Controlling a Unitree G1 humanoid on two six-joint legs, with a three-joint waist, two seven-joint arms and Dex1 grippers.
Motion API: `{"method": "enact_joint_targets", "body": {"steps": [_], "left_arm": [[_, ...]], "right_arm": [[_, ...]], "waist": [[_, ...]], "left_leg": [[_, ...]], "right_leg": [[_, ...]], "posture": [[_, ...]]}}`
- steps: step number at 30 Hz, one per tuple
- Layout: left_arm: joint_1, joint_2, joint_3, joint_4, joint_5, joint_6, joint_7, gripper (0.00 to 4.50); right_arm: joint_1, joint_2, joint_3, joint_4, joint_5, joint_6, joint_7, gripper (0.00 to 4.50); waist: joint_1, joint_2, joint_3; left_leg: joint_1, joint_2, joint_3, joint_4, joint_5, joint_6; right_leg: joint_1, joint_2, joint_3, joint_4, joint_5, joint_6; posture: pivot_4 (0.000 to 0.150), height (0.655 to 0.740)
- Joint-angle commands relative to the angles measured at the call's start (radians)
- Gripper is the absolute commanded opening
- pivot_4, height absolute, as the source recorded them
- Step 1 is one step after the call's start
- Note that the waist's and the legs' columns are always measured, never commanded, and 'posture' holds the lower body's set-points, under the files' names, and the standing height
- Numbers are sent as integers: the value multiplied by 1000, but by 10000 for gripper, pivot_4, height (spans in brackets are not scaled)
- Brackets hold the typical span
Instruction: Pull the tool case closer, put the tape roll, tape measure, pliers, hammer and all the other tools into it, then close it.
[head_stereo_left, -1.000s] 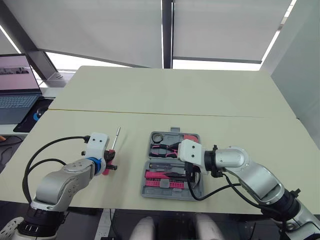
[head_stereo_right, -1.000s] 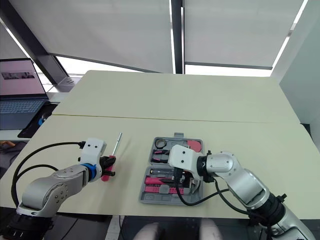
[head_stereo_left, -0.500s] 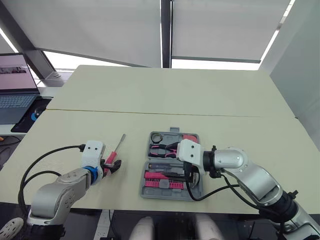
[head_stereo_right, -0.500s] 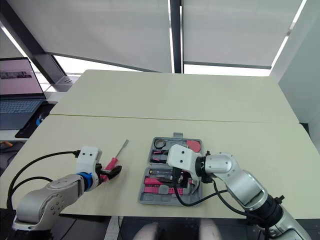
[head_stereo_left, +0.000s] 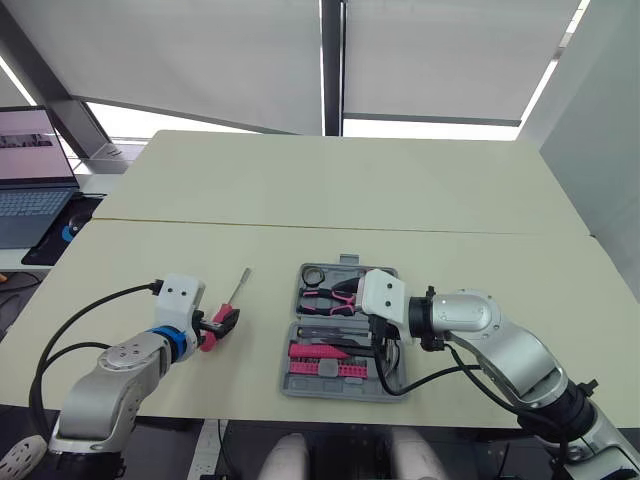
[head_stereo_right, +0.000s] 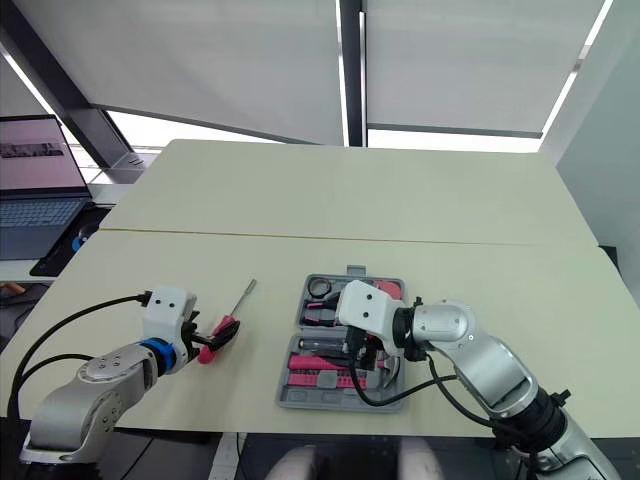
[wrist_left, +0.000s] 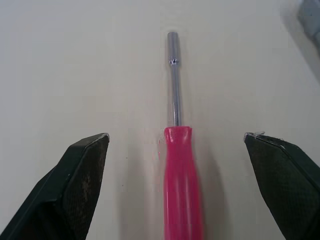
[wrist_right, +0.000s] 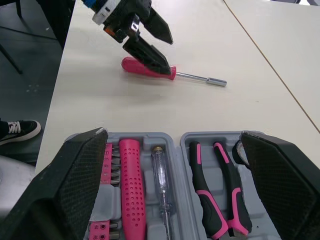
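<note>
Left wrist view, left fingers (wrist_left: 80, 190) wide astride screwdriver (wrist_left: 183, 185) (seemingly untouched), right fingers (wrist_right: 75, 185) wide.

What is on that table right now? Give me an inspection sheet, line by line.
Surface: pale table, a seam running across it.
Job's things: tool case lying open near the front edge, with pliers and pink-handled tools seated in it; pink screwdriver flat on the table to the robot's left of the case.
Clutter: nothing seen.
Grippers: left gripper open, one finger on each side of the screwdriver's handle, not touching it; right gripper open over the case.
Cables: black cable looping from the left arm; another under the right arm, beside the case.
Surroundings: laptop off the table's left side; window blinds behind.
</note>
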Motion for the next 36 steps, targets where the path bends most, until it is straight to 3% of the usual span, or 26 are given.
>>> {"method": "enact_joint_targets", "body": {"steps": [1, 15, 20, 28, 32, 36], "left_arm": [[-35, -29, -27, 18, 32, -42, -25, 44870], [-77, -117, -55, 144, 123, -53, -27, 44870], [-66, -135, -31, 133, 122, -14, -16, 33229], [-66, -159, -1, 124, 134, -19, 6, 8800], [-24, -132, 56, 44, 116, -27, -18, 7412], [42, -22, 69, -82, 88, -105, -173, 7412]], "right_arm": [[-23, 5, -7, -11, 3, -24, 12, 45000], [-27, 17, 4, -19, 0, -15, 16, 45000], [-15, 27, 12, -15, -9, -25, 8, 45000], [4, -2, -26, -33, 2, -12, 16, 45000], [20, -27, -64, -48, 10, -18, 14, 45000], [87, -105, -126, -73, 38, -107, 76, 45000]], "waist": [[0, 0, 0], [2, 0, 0], [1, 0, 0], [2, 0, 0], [0, 0, 0], [0, -1, 1]], "left_leg": [[0, 0, 0, 0, 0, 0], [0, 0, -1, 0, 0, 1], [0, 0, -1, 0, 0, 1], [0, 0, -1, 0, 0, 0], [0, 0, -1, 0, 0, 0], [0, 0, -2, -2, 0, -1]], "right_leg": [[0, 0, 0, 0, 0, 0], [0, -1, -1, 0, 0, 0], [0, -1, 0, 0, 0, 0], [0, -1, 0, 0, 0, 0], [0, -1, 0, 0, 0, 0], [0, -1, -1, -1, 0, 0]], "posture": [[1500, 7400], [1500, 7400], [1500, 7400], [1500, 7400], [1500, 7400], [1500, 7400]]}}
